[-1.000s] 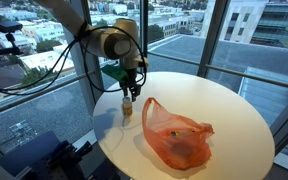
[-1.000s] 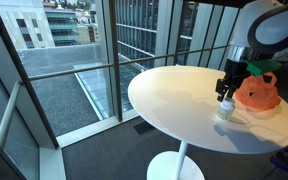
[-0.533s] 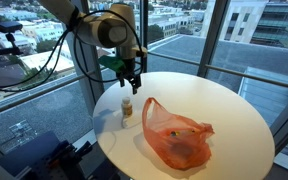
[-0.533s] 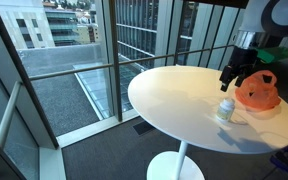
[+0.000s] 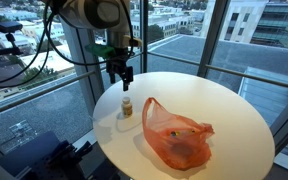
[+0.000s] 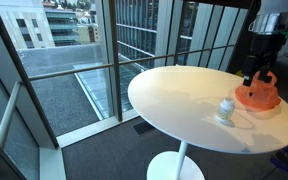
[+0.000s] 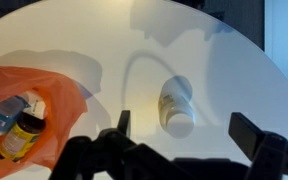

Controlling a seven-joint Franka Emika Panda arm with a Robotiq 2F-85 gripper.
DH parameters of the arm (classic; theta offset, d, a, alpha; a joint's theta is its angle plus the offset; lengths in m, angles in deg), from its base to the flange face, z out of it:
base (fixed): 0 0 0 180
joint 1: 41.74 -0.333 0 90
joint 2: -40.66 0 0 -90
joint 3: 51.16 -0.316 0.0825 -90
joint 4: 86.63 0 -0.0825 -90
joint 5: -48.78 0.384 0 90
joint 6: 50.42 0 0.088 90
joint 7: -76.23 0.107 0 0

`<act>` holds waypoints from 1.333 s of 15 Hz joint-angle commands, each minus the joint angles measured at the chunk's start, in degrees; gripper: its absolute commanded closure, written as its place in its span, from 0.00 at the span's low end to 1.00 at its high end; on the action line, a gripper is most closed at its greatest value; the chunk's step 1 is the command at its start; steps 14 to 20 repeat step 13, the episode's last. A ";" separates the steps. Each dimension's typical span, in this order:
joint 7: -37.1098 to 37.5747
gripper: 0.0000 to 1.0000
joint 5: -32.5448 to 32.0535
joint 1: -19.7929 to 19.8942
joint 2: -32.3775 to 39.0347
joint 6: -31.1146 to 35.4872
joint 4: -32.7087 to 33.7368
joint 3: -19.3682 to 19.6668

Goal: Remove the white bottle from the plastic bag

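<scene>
The white bottle [image 5: 126, 106] stands upright on the round white table [image 5: 224, 105], outside the orange plastic bag [image 5: 176, 135] and near the table's edge. It also shows in an exterior view as the bottle [image 6: 225, 108] beside the bag [image 6: 257, 95]. My gripper [image 5: 121, 73] hangs open well above the bottle, holding nothing. From the wrist, I look straight down on the bottle [image 7: 176, 105] between my spread fingers, gripper [image 7: 184, 123], with the bag [image 7: 44, 105] to the left.
Inside the bag lie a yellow-brown bottle [image 7: 22, 136] and a bluish box [image 7: 0, 116]. The table edge [image 5: 102, 135] runs close to the white bottle. Glass window walls [image 5: 184, 30] surround the table on the far sides.
My jaws have opened and let go of the white bottle, which stays standing on the table. The arm has risen away from it.
</scene>
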 commanded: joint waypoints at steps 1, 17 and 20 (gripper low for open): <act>-2.04 0.00 -0.41 0.71 -6.77 -3.79 -3.97 0.60; -8.37 0.00 -1.31 1.89 -13.93 -6.75 -9.36 2.35; -8.37 0.00 -1.31 1.89 -13.93 -6.75 -9.36 2.35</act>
